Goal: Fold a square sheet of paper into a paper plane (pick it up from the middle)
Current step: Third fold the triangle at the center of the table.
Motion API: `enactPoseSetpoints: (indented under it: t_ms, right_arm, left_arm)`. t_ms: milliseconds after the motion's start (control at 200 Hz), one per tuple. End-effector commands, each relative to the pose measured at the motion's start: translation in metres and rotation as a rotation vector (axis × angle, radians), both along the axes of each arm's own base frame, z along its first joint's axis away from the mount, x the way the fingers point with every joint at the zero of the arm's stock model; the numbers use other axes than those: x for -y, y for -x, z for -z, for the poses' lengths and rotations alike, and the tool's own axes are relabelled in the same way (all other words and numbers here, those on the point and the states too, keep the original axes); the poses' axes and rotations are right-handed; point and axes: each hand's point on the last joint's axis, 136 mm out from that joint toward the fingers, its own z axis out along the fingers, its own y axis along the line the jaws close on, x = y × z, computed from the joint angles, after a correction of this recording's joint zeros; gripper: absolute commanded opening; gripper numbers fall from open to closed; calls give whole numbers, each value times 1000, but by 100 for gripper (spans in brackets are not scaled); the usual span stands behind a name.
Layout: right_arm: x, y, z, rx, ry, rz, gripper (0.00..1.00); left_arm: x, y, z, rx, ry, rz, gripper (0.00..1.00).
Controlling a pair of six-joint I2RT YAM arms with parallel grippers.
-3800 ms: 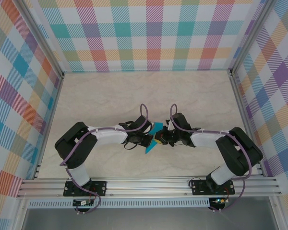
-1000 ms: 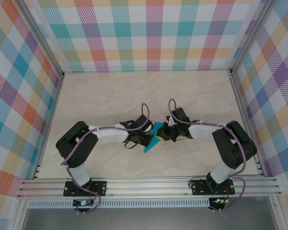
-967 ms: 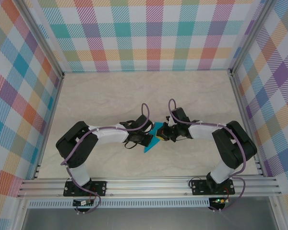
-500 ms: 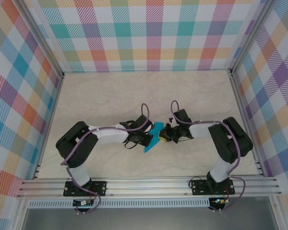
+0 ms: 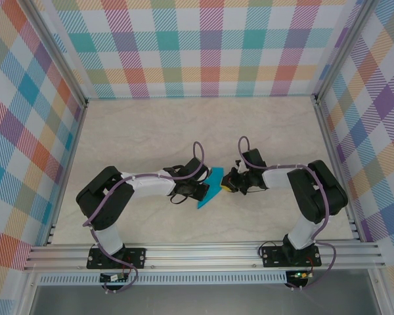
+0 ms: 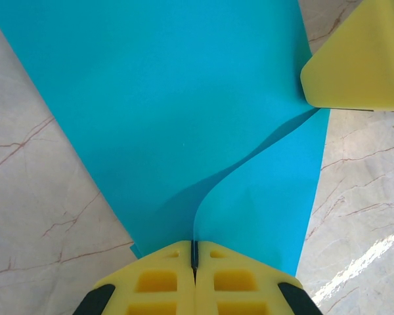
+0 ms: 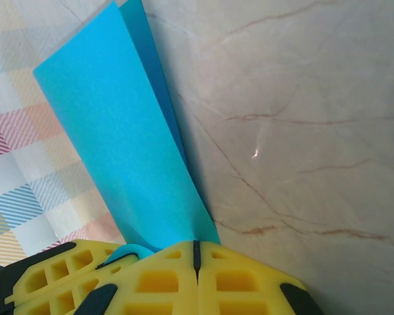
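Observation:
The teal-blue sheet of paper lies folded into a narrow pointed shape on the marble table between both arms. In the left wrist view one raised flap of the paper curves up, and its edge runs into the seam of my left gripper, which is shut on it. My right gripper is shut, its joined tips pressed against the face of the paper rather than pinching it. The right gripper's yellow fingertip touches the paper's right edge. From above, the left gripper and right gripper meet at the paper.
The marble tabletop stretches behind the arms toward the checked back wall. Checked side walls and aluminium frame rails enclose the table. The left gripper's yellow fingers sit right beside the right gripper's.
The right arm's wrist has shifted slightly right and its forearm has swung, with the tips staying at the paper. The left arm and the paper have stayed still.

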Motion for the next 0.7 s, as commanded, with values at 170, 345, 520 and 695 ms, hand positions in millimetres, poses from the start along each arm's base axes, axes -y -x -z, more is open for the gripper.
enactPoseSetpoints:
  t_ms: [170,345,520,695]
  right_arm:
    - [4,4,-41,79,-15,10,3]
    - [-11,14,-46,64,-82,-9,5]
    - [-34,20,-36,26,-111,-39,3]
    - [-45,25,-23,2,-96,-62,2]
  left_arm:
    - [-30,16,33,-84,-113,-29,0]
    - [-27,14,31,-81,-108,-27,0]
    - [-27,15,31,-83,-107,-24,0]
    - [-26,15,32,-86,-107,-23,0]
